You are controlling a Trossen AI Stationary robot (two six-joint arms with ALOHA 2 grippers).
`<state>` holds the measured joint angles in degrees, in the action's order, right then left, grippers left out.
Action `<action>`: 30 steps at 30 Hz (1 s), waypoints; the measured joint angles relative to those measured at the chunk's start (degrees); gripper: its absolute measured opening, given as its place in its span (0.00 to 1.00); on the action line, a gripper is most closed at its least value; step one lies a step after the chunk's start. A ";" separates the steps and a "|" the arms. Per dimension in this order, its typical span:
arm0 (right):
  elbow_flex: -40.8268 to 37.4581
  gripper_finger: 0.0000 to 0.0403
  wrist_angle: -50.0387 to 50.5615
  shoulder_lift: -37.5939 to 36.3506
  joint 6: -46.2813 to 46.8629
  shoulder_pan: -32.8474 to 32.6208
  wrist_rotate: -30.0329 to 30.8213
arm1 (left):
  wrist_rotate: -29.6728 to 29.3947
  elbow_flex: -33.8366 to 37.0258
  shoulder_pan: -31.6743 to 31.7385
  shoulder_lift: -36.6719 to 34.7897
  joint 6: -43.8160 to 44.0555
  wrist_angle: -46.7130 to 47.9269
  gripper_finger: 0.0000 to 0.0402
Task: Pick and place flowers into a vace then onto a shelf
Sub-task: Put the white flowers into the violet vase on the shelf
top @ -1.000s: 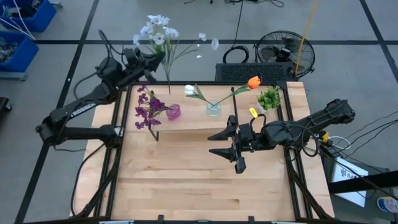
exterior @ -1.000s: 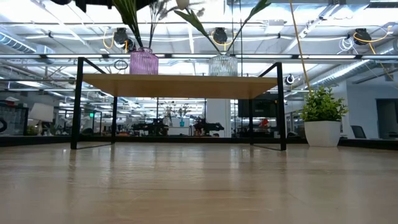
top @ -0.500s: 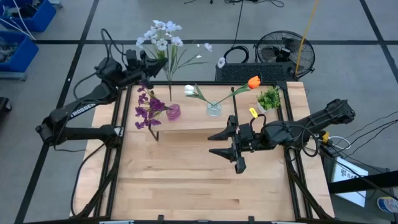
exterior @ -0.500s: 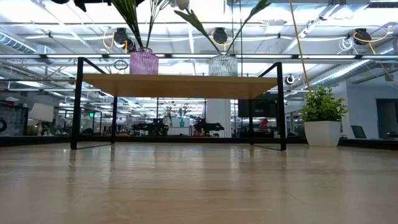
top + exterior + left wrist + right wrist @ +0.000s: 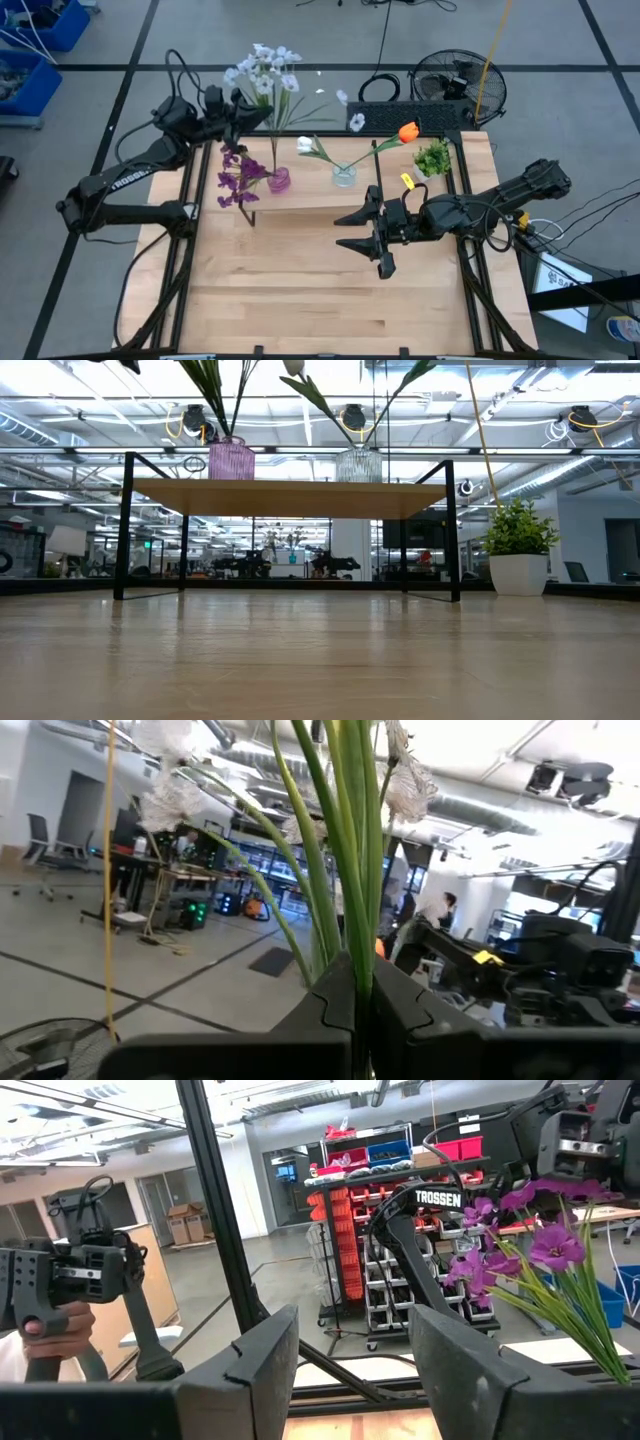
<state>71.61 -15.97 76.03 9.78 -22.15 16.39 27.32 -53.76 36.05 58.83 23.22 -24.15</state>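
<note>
Rightward has drifted the white-lavender spray (image 5: 265,68), clamped in left pincer (image 5: 240,108).

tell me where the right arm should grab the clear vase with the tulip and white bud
Judging by its pose, grip the clear vase on its glass body, jaws level, coming from the front edge of the shelf. The orange tulip and white bud lean out over the top, so a grasp from above would likely catch them. The right gripper waits open just in front.
</note>
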 joint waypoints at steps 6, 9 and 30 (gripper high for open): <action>0.00 0.45 0.00 0.01 0.00 0.00 0.00 | 0.17 0.00 -1.24 0.02 -2.83 0.58 0.02; 0.00 0.45 0.00 0.02 0.00 0.00 0.01 | 0.12 0.00 -1.62 0.02 -3.87 0.61 0.02; 0.00 0.45 0.02 0.02 -0.13 -0.01 -0.01 | -0.23 0.04 -3.23 0.04 -10.89 16.63 0.03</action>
<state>71.61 -15.94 76.05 9.65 -22.16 16.38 27.09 -53.71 32.82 58.87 12.34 -7.52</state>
